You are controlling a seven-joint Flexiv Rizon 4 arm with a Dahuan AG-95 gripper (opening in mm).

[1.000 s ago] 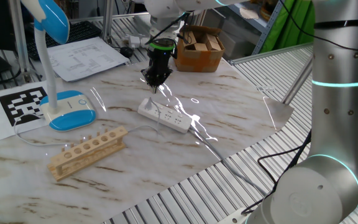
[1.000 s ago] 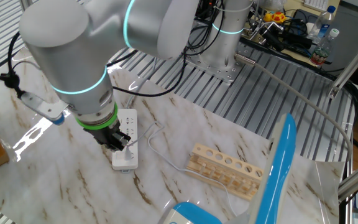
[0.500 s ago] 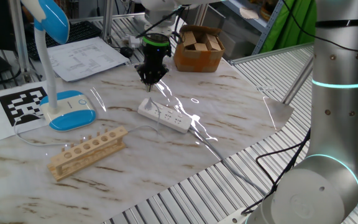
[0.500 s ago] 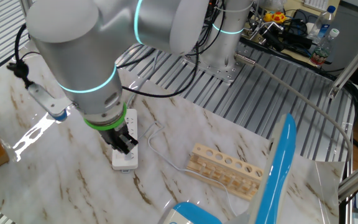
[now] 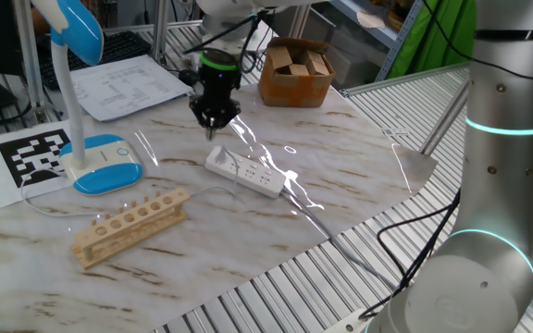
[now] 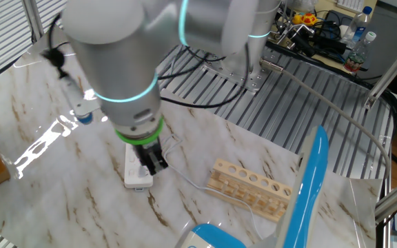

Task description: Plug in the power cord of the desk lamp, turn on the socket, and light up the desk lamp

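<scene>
The white socket strip [image 5: 244,172] lies flat in the middle of the marble table. My gripper [image 5: 214,127] hangs just above and left of its left end, fingers together in a point, with nothing seen between them. In the other fixed view the gripper [image 6: 154,160] covers most of the strip [image 6: 137,179]. The thin whitish power cord [image 6: 182,177] loops from the strip toward the wooden rack; its plug sits in the strip's left end. The desk lamp stands at the left with its blue-topped base [image 5: 105,164] and blue head [image 5: 78,29]. I see no light from it.
A wooden rack with round holes [image 5: 130,225] lies in front of the lamp. A cardboard box [image 5: 295,73] and papers [image 5: 130,84] sit at the back. A printed marker sheet [image 5: 33,153] lies left of the lamp base. The table's slatted edge [image 5: 276,287] is close in front.
My gripper has moved slightly left along the strip, to near its left end. The strip, cord, lamp and rack have not moved.
</scene>
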